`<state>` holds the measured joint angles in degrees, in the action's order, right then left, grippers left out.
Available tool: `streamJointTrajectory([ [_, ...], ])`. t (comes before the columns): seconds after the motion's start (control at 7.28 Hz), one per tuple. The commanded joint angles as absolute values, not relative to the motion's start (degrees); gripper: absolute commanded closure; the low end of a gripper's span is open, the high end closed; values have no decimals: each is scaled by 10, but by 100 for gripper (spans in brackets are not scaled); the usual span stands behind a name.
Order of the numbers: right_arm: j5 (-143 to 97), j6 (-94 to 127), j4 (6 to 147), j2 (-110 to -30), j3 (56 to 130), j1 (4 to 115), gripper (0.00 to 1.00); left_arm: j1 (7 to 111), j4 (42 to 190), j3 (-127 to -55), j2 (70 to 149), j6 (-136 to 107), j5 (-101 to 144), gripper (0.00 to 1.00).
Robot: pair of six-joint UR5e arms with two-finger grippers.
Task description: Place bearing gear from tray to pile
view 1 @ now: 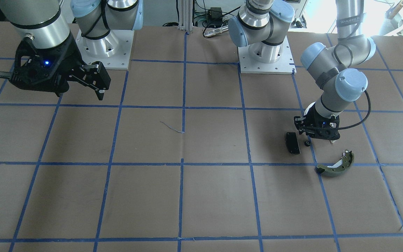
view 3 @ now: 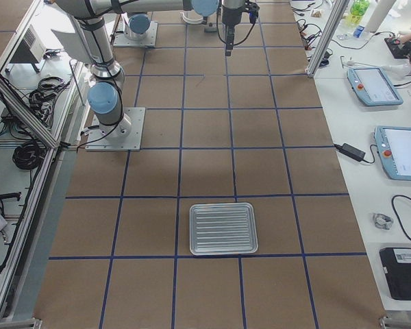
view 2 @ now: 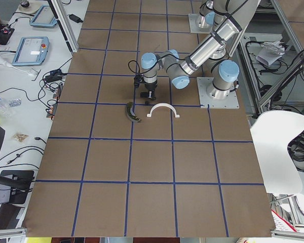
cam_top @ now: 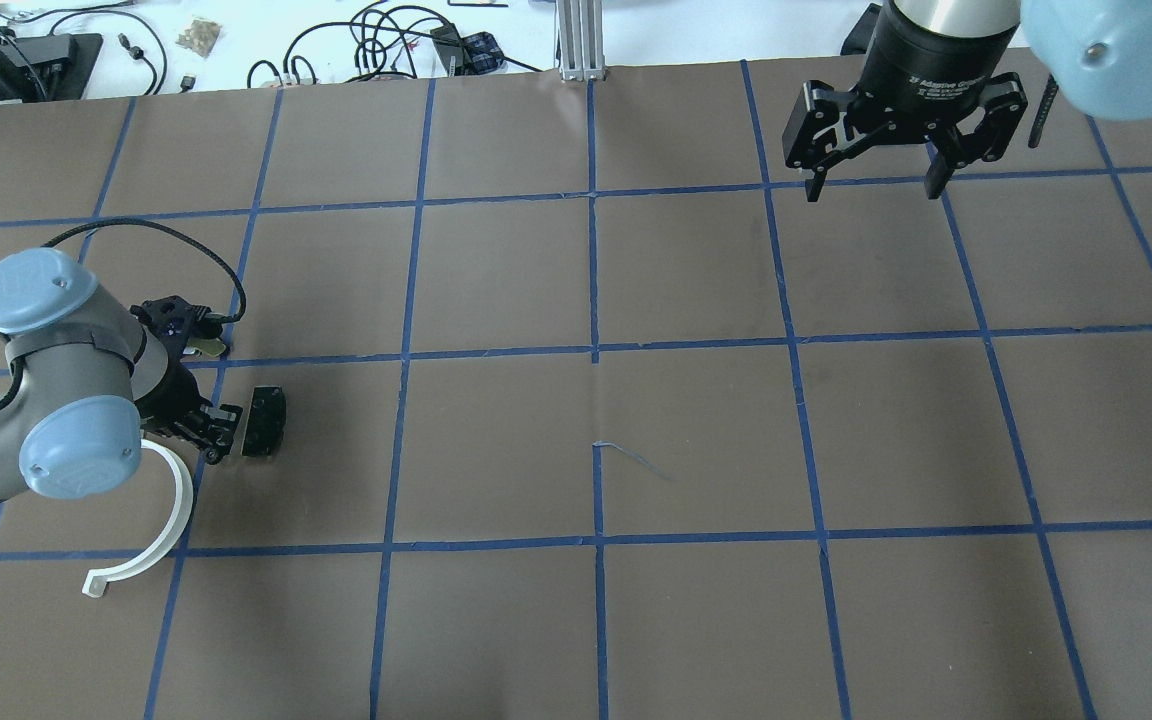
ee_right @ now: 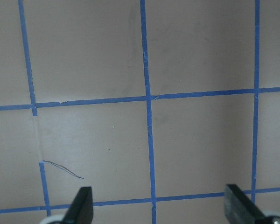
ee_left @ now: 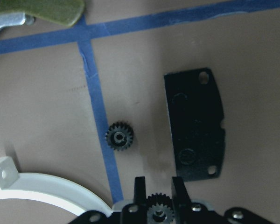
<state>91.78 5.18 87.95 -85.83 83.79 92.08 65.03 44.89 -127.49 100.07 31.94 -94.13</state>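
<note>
Overhead exterior, right gripper (cam_top: 874, 187) marked "Adaptive Gripper"

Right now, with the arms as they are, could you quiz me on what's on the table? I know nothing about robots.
1. True or false: the right gripper is open and holds nothing.
2. The small black gear on the table lies: A) on the white clip; B) against a blue tape line; C) on the tray.
3. What colour is the curved brake shoe near the left gripper?
Key: 1 true; 2 B; 3 olive-green.
</note>
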Motion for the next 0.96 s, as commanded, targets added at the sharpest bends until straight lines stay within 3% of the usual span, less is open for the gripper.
streamJointTrajectory([
  [0.0, 910, 55, 888, -858, 845, 920, 0, 636, 431, -1285, 1004, 324, -941, 100],
  [0.14, 909, 56, 893, -857, 846, 920, 0, 637, 431, -1288, 1003, 322, -940, 100],
  [0.27, 910, 52, 899, -854, 847, 920, 0, 637, 429, -1286, 1003, 323, -941, 57],
  [0.41, 910, 51, 915, -854, 848, 920, 0, 638, 429, -1287, 1000, 323, -940, 1],
  [0.82, 911, 52, 914, -854, 849, 918, 0, 677, 512, -1212, 963, 311, -943, 0],
])
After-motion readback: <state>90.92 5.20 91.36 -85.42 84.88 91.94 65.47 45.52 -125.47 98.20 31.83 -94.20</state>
